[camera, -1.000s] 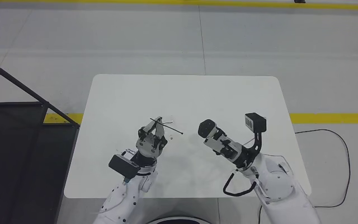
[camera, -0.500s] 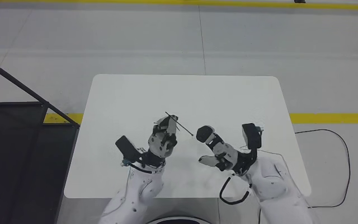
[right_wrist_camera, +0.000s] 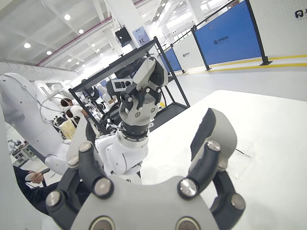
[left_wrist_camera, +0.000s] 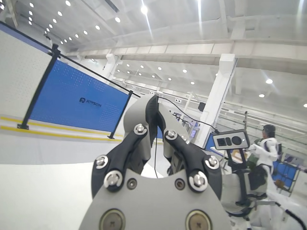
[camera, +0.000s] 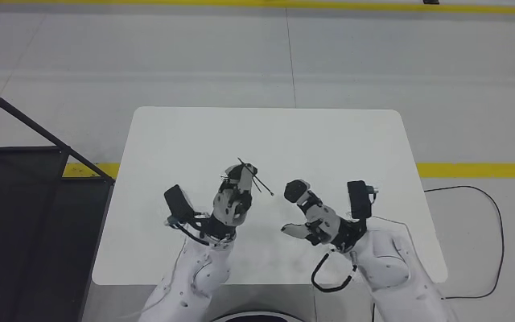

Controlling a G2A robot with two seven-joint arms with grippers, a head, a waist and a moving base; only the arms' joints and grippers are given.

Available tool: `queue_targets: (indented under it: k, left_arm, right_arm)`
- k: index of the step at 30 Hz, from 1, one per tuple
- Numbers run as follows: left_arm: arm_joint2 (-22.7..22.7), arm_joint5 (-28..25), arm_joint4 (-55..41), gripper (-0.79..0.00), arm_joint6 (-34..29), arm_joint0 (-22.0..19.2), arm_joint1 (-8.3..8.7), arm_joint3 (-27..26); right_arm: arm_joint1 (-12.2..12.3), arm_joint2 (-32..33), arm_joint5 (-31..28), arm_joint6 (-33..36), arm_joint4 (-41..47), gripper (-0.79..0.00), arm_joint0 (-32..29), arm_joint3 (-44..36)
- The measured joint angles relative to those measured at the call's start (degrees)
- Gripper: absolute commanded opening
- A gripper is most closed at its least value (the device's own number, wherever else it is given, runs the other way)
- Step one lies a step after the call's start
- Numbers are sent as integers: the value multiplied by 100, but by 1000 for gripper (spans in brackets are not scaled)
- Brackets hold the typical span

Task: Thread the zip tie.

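Your left fingers [left_wrist_camera: 138,113] have swung up, pinching the zip tie [camera: 257,180]; right fingers [right_wrist_camera: 215,130], spread at 3 o'clock, look ready to take its tail.

Over the middle of the table [camera: 161,137], the left gripper [camera: 244,171] pinches the zip tie [camera: 264,186], whose free end sticks out toward 4 o'clock. The right gripper [camera: 296,211] sits at 4 o'clock from it, apart, with its fingers spread. A rack [camera: 32,209] stands off the table at 9 o'clock.
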Motion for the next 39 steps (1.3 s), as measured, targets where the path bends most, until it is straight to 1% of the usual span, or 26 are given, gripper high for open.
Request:
queue_targets:
  k: [2, 4, 6, 9, 10, 14, 20, 22, 23, 24, 27, 36, 39]
  left_arm:
    - [-56, -244, -544, -785, -401, 39, 15, -86]
    - [-126, -471, -1056, -785, -819, 83, 38, -184]
    - [-186, -619, -1409, -785, -1169, 128, 61, -269]
    - [-278, -714, -1664, -785, -1510, 202, 89, -399]
    - [-293, -729, -1703, -785, -1577, 227, 94, -437]
    - [-302, -751, -1744, -785, -1693, 266, 101, -503]
    - [-267, -770, -1732, -785, -1735, 235, 94, -464]
    - [-253, -772, -1725, -785, -1733, 224, 90, -449]
    - [-248, -776, -1721, -785, -1733, 222, 89, -446]
    - [-245, -784, -1716, -785, -1730, 219, 88, -442]
    - [-236, -806, -1711, -785, -1730, 217, 86, -436]
    - [-234, -900, -1655, -785, -1727, 233, 87, -426]
    - [-237, -921, -1662, -785, -1734, 233, 87, -426]
  right_arm:
    - [-30, -37, 120, -308, -586, 0, -20, 1]
    - [-60, -158, 204, -533, -996, -68, -3, 71]
    - [-86, -255, 275, -689, -1208, -169, 51, 145]
    - [-121, -409, 379, -818, -1410, -197, 176, 253]
    - [-134, -462, 414, -866, -1474, -219, 221, 279]
    - [-163, -583, 360, -1056, -1572, -305, 323, 338]
    - [-178, -638, 182, -1263, -1542, -323, 349, 314]
    - [-180, -655, 171, -1256, -1532, -354, 352, 285]
    - [-181, -664, 171, -1246, -1526, -409, 356, 275]
    - [-182, -677, 172, -1235, -1516, -431, 364, 263]
    - [-187, -706, 189, -1213, -1500, -468, 382, 240]
    - [-196, -739, 223, -1180, -1394, -480, 419, 157]
    - [-194, -735, 224, -1156, -1367, -505, 420, 142]
